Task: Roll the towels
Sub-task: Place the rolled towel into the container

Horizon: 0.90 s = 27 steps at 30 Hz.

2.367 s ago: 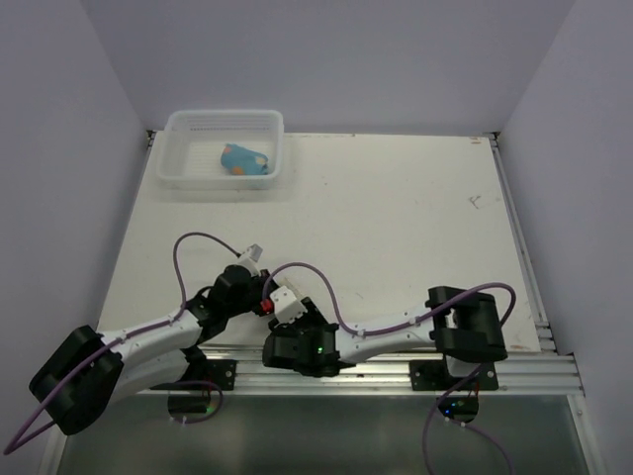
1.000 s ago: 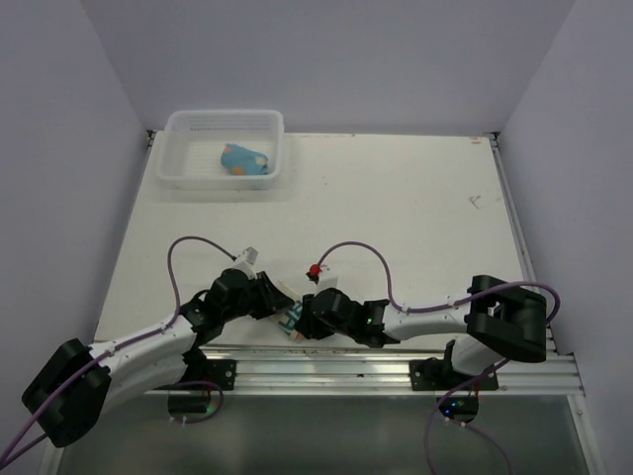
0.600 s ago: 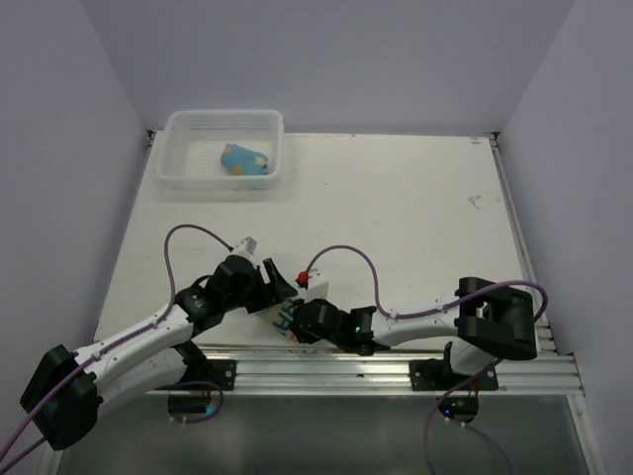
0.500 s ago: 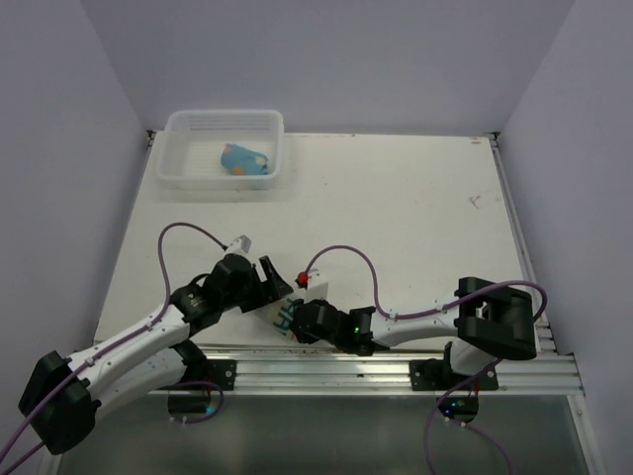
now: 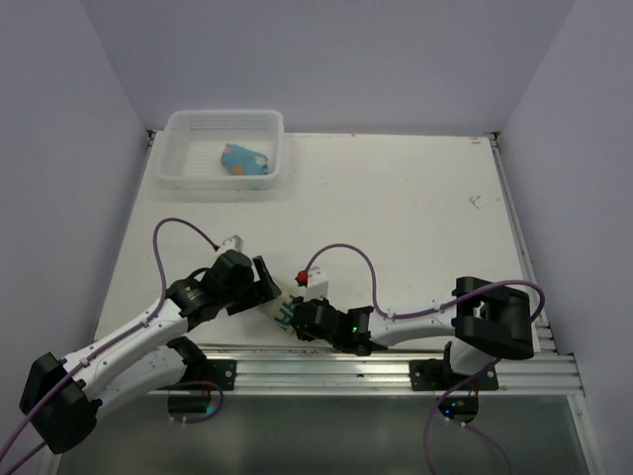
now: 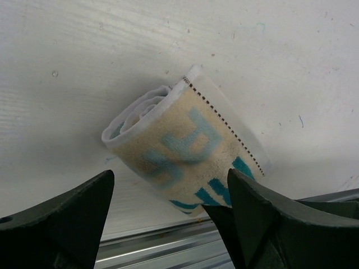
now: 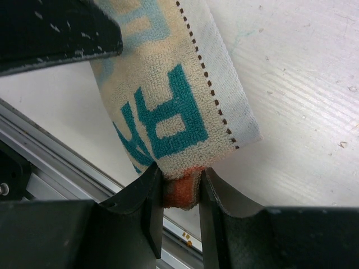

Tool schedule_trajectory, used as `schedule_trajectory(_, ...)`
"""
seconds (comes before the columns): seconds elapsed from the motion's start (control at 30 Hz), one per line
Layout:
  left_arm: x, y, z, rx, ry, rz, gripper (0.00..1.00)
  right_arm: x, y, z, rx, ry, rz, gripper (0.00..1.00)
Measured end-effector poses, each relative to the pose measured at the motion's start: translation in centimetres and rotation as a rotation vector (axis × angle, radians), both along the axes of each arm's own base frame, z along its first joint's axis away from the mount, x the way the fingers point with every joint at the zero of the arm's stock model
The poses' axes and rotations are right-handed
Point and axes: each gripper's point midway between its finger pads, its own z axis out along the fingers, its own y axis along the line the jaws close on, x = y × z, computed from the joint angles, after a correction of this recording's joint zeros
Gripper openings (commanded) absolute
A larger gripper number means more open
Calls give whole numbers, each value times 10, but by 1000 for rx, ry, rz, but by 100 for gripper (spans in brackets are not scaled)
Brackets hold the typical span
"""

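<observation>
Work on the cream towel looks nearly done: it lies rolled at the table's near edge, one end pinched in the clenched right gripper, the left gripper spread wide and clear, so next likely comes a gentle release that keeps the roll tight.

basket: far left corner of the table
blue towel: bundled inside the basket
cream towel: by the table's near edge, between left gripper and right gripper
</observation>
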Motion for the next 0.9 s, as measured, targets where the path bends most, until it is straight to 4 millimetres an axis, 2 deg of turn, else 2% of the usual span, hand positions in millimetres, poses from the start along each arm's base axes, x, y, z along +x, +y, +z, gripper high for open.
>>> schedule_trajectory(0.2,-9,2,-13,-12,34,5,100,3,7,-1,5,-8,-7,8)
schedule_trajectory(0.57,1,-9,-23,-26,51,27,100,3,13,-1,18,-20,-9,5)
schedule_trajectory(0.9,8,-9,-28,-35,55,89,98,-1,22,0,44,-58,-12,4)
